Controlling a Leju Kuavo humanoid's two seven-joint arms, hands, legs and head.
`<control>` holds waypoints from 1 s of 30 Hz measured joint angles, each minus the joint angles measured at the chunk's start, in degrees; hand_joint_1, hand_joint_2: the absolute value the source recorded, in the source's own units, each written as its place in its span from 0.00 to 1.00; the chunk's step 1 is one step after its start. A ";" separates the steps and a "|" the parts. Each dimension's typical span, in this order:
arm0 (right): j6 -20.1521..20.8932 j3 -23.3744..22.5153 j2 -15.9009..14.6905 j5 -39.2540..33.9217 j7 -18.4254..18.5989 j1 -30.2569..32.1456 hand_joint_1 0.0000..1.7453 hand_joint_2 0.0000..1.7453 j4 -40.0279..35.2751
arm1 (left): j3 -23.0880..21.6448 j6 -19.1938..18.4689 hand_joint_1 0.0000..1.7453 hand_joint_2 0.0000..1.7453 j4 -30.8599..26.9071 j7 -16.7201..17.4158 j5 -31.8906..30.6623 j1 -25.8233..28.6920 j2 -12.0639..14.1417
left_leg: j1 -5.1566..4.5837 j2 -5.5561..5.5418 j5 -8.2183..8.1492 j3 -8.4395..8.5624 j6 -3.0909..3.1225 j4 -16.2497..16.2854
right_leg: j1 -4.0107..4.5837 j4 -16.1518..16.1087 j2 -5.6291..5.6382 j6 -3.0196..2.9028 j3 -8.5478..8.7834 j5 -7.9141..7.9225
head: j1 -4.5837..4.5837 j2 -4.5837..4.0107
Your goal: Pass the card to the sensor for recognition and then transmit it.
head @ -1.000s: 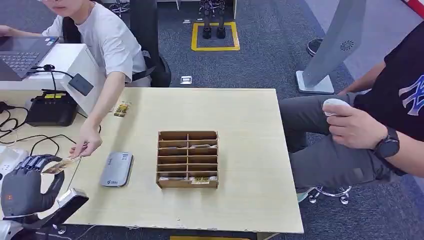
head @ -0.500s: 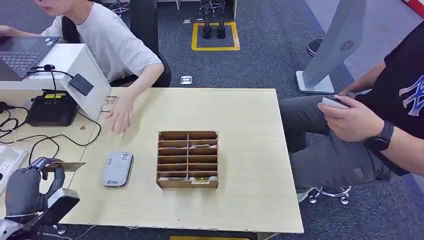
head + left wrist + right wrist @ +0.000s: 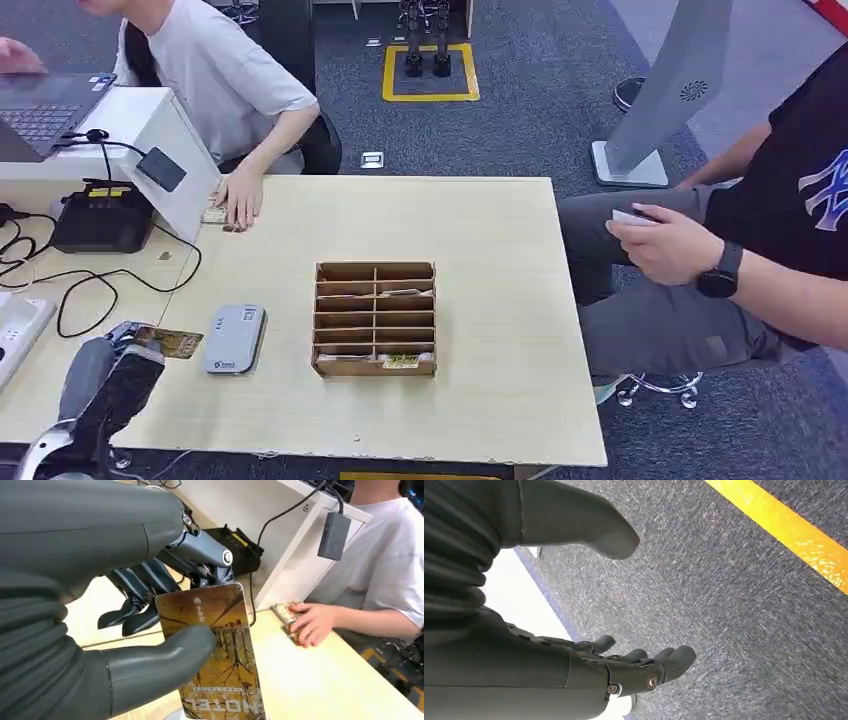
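Left hand [image 3: 118,352] holds the card [image 3: 169,343] pinched between thumb and fingers, low at the near-left corner of the counter [image 3: 480,230], just beside the grey sensor [image 3: 233,339]. The head view shows the card as a small brown strip. The left wrist view shows the card [image 3: 215,650] close up: yellow-brown face with dark branching lines, pale rounded corners, and the word "HOTEL" printed along one end, seen inverted. A small white mark sits near the opposite end; it is too small to read. Right hand [image 3: 624,667] appears in the right wrist view over grey carpet [image 3: 734,595] with a yellow line [image 3: 784,530], fingers spread and holding nothing. A wooden divided box [image 3: 376,318] stands mid-counter.
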 joint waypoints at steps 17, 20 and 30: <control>0.68 0.00 0.07 0.83 0.50 -0.56 0.00 1.00 -0.33 | -1.88 1.55 1.00 1.00 3.74 1.75 -3.08 -0.45 -2.47 | 0.00 0.00 0.00 0.00 0.00 0.00 | 0.00 0.00 0.00 0.00 0.00 0.00 | -0.02 0.02; 0.70 0.00 0.07 1.00 0.50 -0.57 0.00 1.00 -0.46 | -1.95 1.90 1.00 1.00 4.24 1.75 -2.91 -0.77 -2.80 | 0.00 0.00 0.00 0.00 0.00 0.00 | 0.00 0.00 0.00 0.00 0.00 0.00 | 0.00 0.00; 0.87 0.00 0.24 1.99 1.01 -0.88 0.00 1.00 -0.63 | -2.73 5.51 1.00 1.00 7.30 1.64 -2.23 -3.08 -4.61 | 0.00 0.00 0.00 0.01 0.00 0.00 | 0.00 0.00 0.00 0.00 0.00 0.01 | 0.00 0.00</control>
